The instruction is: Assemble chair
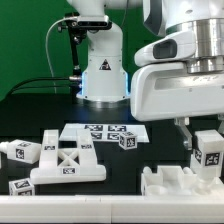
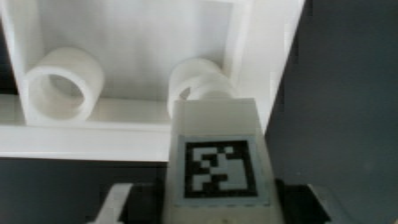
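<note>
Black table (image 1: 122, 168) | end effector (image 1: 200, 136) grasping tagged white leg (image 1: 209, 150) | positioned over socketed chair slab (image 1: 178, 184)

We see a white leg (image 2: 217, 115) bearing a black-and-white square tag (image 2: 217, 168), and a white cross-braced panel (image 1: 68, 163) tagged alike. The marker board (image 1: 103, 130) is white with black tags; the table (image 1: 28, 128) black, the backdrop (image 1: 25, 45) green, the arm (image 1: 175, 85) white.

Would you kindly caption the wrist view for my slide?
Jaws grip a tagged white plastic chair leg before a white slab with two round sockets.
</note>
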Available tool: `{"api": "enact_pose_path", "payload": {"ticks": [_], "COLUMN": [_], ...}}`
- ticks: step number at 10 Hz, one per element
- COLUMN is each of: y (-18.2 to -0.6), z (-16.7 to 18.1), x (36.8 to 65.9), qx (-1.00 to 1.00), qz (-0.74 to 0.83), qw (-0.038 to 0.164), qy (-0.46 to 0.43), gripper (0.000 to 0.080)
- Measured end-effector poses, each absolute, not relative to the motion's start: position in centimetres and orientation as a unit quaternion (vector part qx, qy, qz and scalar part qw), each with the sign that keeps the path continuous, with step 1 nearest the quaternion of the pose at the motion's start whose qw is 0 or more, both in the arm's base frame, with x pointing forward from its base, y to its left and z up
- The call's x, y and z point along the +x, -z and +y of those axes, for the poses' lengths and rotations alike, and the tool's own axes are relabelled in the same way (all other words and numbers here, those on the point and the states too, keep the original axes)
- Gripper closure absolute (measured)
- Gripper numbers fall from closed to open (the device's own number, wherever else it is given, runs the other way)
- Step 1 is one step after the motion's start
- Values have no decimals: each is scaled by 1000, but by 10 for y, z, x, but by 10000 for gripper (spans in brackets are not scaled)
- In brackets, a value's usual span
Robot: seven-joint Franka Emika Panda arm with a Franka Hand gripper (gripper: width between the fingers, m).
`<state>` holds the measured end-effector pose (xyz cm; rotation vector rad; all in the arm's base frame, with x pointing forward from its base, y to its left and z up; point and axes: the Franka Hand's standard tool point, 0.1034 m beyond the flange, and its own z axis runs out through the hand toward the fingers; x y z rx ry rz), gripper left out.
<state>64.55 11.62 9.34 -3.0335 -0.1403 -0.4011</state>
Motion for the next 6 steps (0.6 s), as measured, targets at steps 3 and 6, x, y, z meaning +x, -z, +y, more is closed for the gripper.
{"api": "enact_pose_path", "payload": {"ticks": [3,6], "y": [-93,-93], "z": [115,109], "x": [651,653], "qx": [-986,-986], "qz": [-47,-46], "qw": [37,36], "qy": [155,156], "gripper": [512,512]}}
